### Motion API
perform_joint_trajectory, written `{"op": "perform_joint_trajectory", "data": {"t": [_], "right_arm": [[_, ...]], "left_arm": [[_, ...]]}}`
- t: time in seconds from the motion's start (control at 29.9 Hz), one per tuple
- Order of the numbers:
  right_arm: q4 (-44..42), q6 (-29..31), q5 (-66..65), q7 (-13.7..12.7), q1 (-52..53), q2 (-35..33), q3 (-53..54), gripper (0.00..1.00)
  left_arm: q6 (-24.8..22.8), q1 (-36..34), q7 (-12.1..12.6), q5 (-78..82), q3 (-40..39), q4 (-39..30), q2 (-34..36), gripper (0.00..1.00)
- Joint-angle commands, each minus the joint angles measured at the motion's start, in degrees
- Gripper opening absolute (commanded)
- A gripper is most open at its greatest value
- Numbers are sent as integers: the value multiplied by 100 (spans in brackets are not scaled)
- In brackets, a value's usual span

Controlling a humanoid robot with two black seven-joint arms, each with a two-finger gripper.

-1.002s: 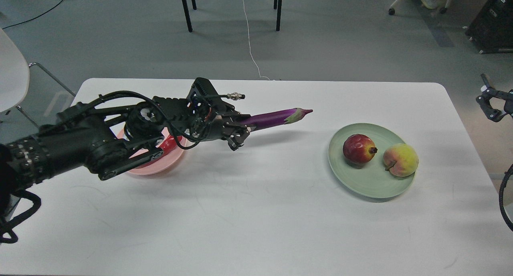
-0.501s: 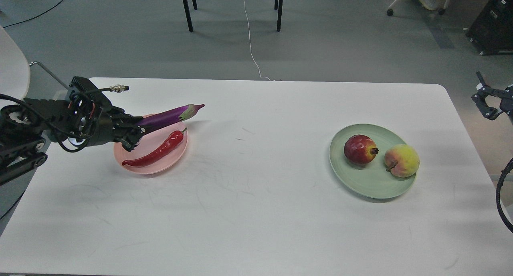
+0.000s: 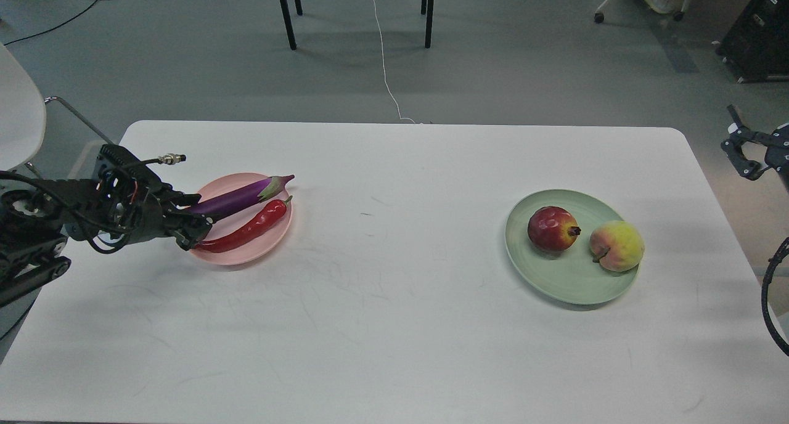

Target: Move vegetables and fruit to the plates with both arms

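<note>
The matte black, boxy-linked left arm (image 3: 74, 211) shows looping black cables, a glimpse of red and blue wiring, and a silver threaded connector (image 3: 171, 159) on a thin lead. The black right-side gripper piece (image 3: 743, 159) is skeletal with pale screw heads, I think; below it curves a thick black cable (image 3: 770, 310).
</note>
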Motion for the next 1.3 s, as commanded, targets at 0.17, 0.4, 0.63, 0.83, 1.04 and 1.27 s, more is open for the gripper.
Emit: {"op": "perform_joint_trajectory", "data": {"t": [0.17, 0.4, 0.63, 0.83, 1.04, 1.27], "right_arm": [[-2, 0, 0, 1, -1, -1, 0, 98], [-73, 0, 0, 1, 60, 25, 201, 98], [-335, 0, 0, -26, 183, 104, 553, 98], [-846, 0, 0, -114, 815, 806, 536, 98], [-942, 0, 8, -149, 869, 1316, 562, 97], [-1479, 0, 246, -184, 807, 2125, 642, 99]], "left_arm": [[-26, -114, -383, -2115, -743, -50, 70, 98], [-61, -96, -824, -5278, -1842, -6, 149, 98], [-245, -78, -771, -8583, -2150, 73, -140, 98], [-1044, -35, -771, -10589, -2668, 994, -992, 98], [-1914, -17, -578, -11793, -3318, 2470, -2020, 98], [-2232, 229, -41, -12296, -3847, 3000, -2567, 98]]}}
